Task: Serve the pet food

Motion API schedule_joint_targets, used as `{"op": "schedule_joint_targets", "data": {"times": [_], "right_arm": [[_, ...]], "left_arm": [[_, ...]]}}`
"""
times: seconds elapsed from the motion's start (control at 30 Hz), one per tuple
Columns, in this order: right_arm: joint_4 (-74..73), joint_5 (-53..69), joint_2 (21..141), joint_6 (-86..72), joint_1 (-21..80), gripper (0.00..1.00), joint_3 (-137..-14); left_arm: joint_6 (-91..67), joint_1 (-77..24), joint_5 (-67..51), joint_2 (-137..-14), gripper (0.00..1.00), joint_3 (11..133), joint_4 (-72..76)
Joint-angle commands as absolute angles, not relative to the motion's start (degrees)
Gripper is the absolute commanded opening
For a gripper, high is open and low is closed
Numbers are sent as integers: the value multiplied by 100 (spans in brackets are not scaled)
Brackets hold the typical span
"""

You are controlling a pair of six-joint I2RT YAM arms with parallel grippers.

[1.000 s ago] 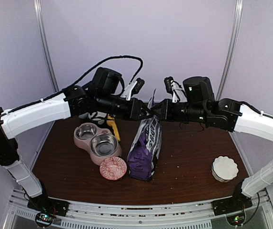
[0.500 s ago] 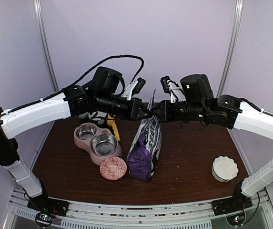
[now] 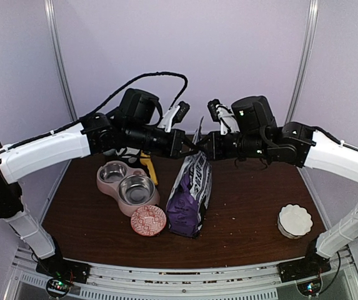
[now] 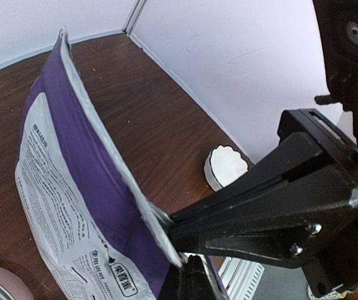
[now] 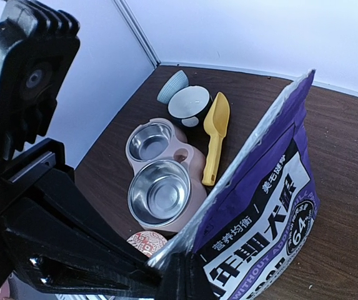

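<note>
The purple pet food bag [image 3: 191, 190] stands upright mid-table, its silver top edge closed. No kibble shows; it is hidden inside the bag. My left gripper [image 3: 187, 147] and right gripper [image 3: 202, 149] meet above it, both pinching the bag's top edge close together. In the left wrist view the left gripper [image 4: 193, 279] is shut on the silver seam of the bag [image 4: 72, 187], with the right gripper's black body just beyond it. In the right wrist view the right gripper [image 5: 180, 279] is shut on the same seam of the bag [image 5: 272, 206].
A pink double feeder [image 3: 127, 184] with two steel bowls stands left of the bag, a yellow scoop [image 3: 149, 167] behind it and a red patterned dish [image 3: 148, 220] in front. Stacked bowls [image 5: 188, 100] sit at the far left. A white scalloped bowl [image 3: 294, 220] sits near right.
The right gripper has turned slightly, staying close to the left one at the bag's top. The bag and left arm have hardly moved.
</note>
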State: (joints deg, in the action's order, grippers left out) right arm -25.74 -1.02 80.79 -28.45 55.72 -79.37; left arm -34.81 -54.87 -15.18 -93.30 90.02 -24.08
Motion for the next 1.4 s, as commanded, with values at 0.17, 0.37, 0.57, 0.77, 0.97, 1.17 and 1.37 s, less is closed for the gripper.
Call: {"op": "schedule_joint_targets", "data": {"times": [0.17,0.37,0.57,0.77,0.97,1.17,1.37], "right_arm": [[-3520,-482,8165,-2893,5665,0,-7846],[-3540,-618,8173,-3008,5660,0,-7764],[-3559,-676,8156,-3075,5661,0,-7689],[-3559,-700,8156,-3123,5667,0,-7630],[-3567,-721,8195,-3193,5665,0,-7576],[-3581,-692,8225,-3227,5661,0,-7585],[-3655,-763,8270,-3270,5666,0,-7588]], "left_arm": [[-3304,-5388,-1058,-8856,0,8985,-1954],[-3266,-5388,-974,-8805,0,8974,-1933],[-3251,-5388,-933,-8760,0,8974,-1934],[-3229,-5388,-874,-8732,0,8977,-1934],[-3182,-5388,-805,-8719,0,9056,-1934],[-3155,-5388,-774,-8700,0,9105,-1964],[-3124,-5388,-652,-8644,0,9114,-1995]]}}
